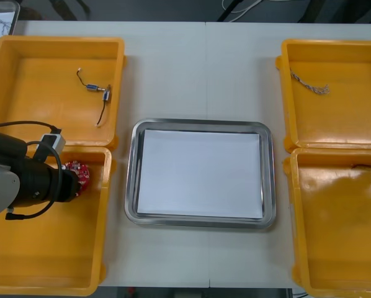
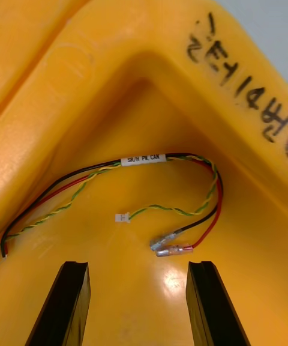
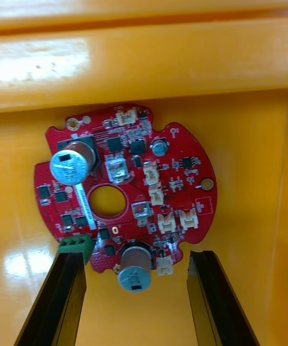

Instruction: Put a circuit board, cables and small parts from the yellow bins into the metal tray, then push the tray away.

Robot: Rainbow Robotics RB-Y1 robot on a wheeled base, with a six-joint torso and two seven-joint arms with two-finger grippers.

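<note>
While poised over the round red circuit board [image 3: 174, 184], left gripper [image 3: 138, 256] stands wide open, empty.
Board lies in near-left yellow plastic bin [image 1: 49, 267]; right gripper [image 2: 138, 265] likewise spread, empty, over red-and-yellow cable [image 2: 144, 158] in near-right bin [image 1: 334, 248].

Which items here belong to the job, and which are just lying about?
Job: board, ahead of the open left end effector; red-yellow cable, ahead of the open right end effector; blue-white cable; black cable with small part; tray; bins.
Lying about: second tray at the far left corner of the table; cords beyond the far edge.
</note>
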